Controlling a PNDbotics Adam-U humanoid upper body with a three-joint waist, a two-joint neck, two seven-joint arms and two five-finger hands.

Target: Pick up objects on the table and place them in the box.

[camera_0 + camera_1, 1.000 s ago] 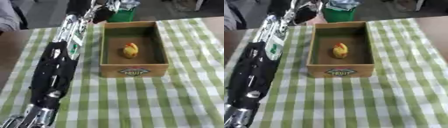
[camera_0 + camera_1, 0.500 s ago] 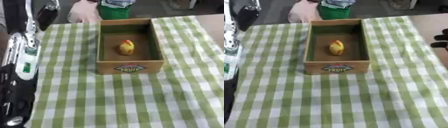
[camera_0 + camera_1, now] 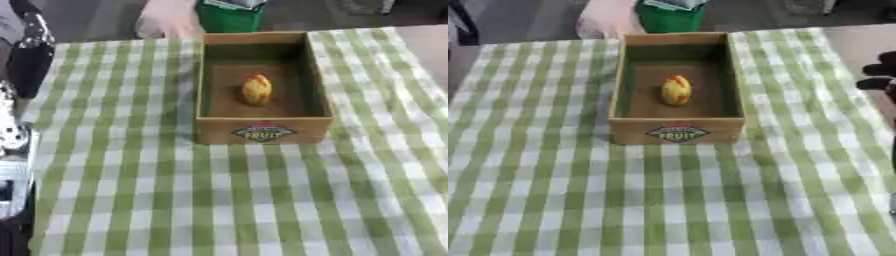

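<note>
Hand (image 3: 878, 76), right: dark shape at the right edge of the right eye view, right of the box (image 3: 677, 127) and level with its middle. Only a blurred part shows; cannot tell how far open the fingers are. It holds nothing visible and touches nothing that can be made out. It lies over the bare tabletop (image 3: 866, 45) beyond the cloth's right border, apart from the box.

Left arm (image 3: 24, 65): black and silver segments along the left edge of the left eye view, left of the box, partly over the cloth's border. The left hand itself does not show in either view.

Box: open-topped brown cardboard, rectangular, long axis running away from the camera. Near wall carries a diamond-shaped label (image 3: 262, 133) reading "FRUIT". Sits flat on the cloth, roughly central in its far half.

Fruit (image 3: 256, 89): one small oval object, yellow with red-orange streaks, lies on the box floor near the middle, clear of all four walls. Kind of fruit not determinable.

Cloth (image 3: 157, 190): green-and-white check, covers nearly the whole table. Some slight wrinkles right of the box. No loose objects on the cloth near the box.

Room: behind the box's far wall, off the table edge, a green container (image 3: 229, 16) with something pale on top. Left of that, a pale pink shape (image 3: 605, 20), blurred, not identifiable. Dark floor beyond.
</note>
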